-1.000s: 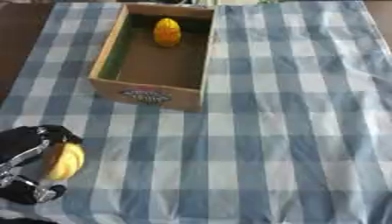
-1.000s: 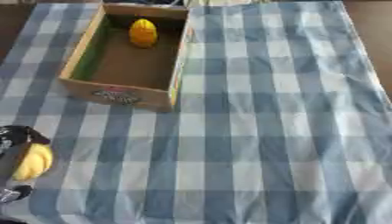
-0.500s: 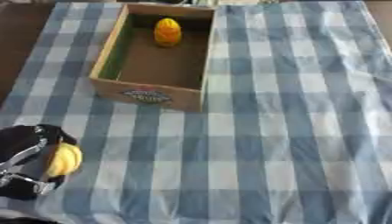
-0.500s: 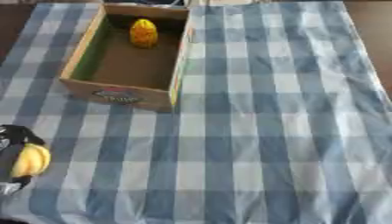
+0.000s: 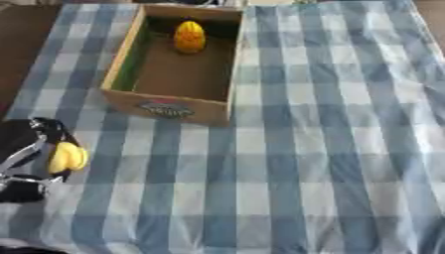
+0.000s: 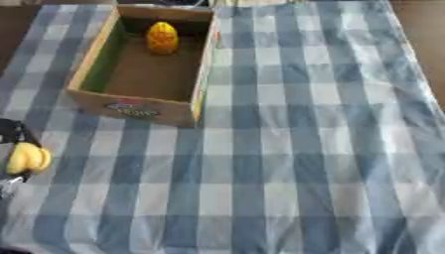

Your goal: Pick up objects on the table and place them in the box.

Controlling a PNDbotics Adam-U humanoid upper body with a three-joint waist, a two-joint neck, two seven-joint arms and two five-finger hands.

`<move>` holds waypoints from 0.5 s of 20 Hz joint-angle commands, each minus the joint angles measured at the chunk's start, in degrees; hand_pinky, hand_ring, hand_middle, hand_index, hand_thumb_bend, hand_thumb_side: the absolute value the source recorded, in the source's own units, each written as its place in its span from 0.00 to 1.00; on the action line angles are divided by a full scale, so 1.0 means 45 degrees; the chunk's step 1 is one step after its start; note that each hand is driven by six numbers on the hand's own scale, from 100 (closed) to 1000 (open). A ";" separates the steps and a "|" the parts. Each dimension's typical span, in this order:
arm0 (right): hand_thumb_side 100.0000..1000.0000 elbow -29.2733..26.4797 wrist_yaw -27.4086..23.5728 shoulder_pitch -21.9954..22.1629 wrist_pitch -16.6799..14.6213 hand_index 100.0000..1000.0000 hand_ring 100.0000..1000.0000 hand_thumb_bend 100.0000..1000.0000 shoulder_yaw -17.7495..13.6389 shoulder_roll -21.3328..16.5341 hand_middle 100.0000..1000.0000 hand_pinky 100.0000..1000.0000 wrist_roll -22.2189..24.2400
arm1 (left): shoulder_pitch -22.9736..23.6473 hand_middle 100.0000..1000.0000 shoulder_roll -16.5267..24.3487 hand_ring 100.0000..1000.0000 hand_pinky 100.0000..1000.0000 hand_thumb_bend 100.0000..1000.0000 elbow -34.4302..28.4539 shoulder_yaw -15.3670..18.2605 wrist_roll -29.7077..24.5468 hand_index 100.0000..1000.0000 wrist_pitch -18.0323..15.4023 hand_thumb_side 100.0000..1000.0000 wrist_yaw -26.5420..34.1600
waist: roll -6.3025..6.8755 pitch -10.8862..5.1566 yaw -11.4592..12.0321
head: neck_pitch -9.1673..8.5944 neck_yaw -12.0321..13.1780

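The robot's black left hand point(image 5: 31, 156), fingers curled round a small yellow rounded object point(image 5: 67, 158), hangs over the checked blue-and-white tablecloth's point(image 5: 330, 149) left edge. A yellow ridged object point(image 5: 189, 36) sits at the far end of the open cardboard box point(image 5: 165, 106).

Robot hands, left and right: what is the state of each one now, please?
Left robot hand: closed on a small rounded yellow object.
Right robot hand: not in view.

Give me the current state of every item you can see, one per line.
Open cardboard box: upright on the cloth, top open.
Yellow-orange oval object: already inside the box, at its far end.
Small yellow rounded object: held at the cloth's left edge, not boxed yet.
Left hand: fingers curled around the small yellow object.
Blue-and-white checked tablecloth: spread out, slightly wrinkled.
Right hand: not in view.
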 commanded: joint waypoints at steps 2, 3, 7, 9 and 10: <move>0.59 -0.0213 -0.0026 -0.0087 0.0055 0.69 0.76 0.00 -0.0096 -0.0260 0.53 0.75 -0.0015 | -0.1743 0.62 0.0747 0.66 0.69 0.00 -0.0186 0.0528 0.0465 0.67 -0.0372 0.00 0.0348 | 0.0089 -0.0324 -0.0008 | -0.0006 -0.0028; 0.58 -0.0213 -0.0027 -0.0085 0.0059 0.69 0.76 0.00 -0.0085 -0.0273 0.53 0.75 -0.0005 | -0.2334 0.62 0.0760 0.65 0.69 0.00 -0.0186 0.0562 0.0485 0.66 -0.0408 0.00 0.0583 | 0.0116 -0.0346 -0.0032 | 0.0005 -0.0025; 0.58 -0.0213 -0.0034 -0.0066 0.0077 0.69 0.76 0.00 -0.0058 -0.0342 0.53 0.75 0.0009 | -0.4655 0.61 0.0555 0.65 0.69 0.00 -0.0186 0.0405 -0.0068 0.66 -0.0186 0.00 0.1734 | 0.0227 -0.0389 -0.0103 | 0.0088 -0.0028; 0.59 -0.0213 -0.0040 -0.0061 0.0098 0.69 0.76 0.00 -0.0039 -0.0356 0.53 0.75 0.0024 | -0.5581 0.61 0.0320 0.65 0.68 0.00 -0.0186 0.0233 -0.0532 0.66 0.0068 0.01 0.2111 | 0.0271 -0.0395 -0.0132 | 0.0098 -0.0015; 0.59 -0.0213 -0.0046 -0.0061 0.0113 0.69 0.76 0.00 -0.0024 -0.0361 0.53 0.75 0.0034 | -0.6063 0.61 0.0121 0.65 0.68 0.00 -0.0186 0.0118 -0.0781 0.66 0.0221 0.01 0.2254 | 0.0288 -0.0396 -0.0156 | 0.0088 0.0003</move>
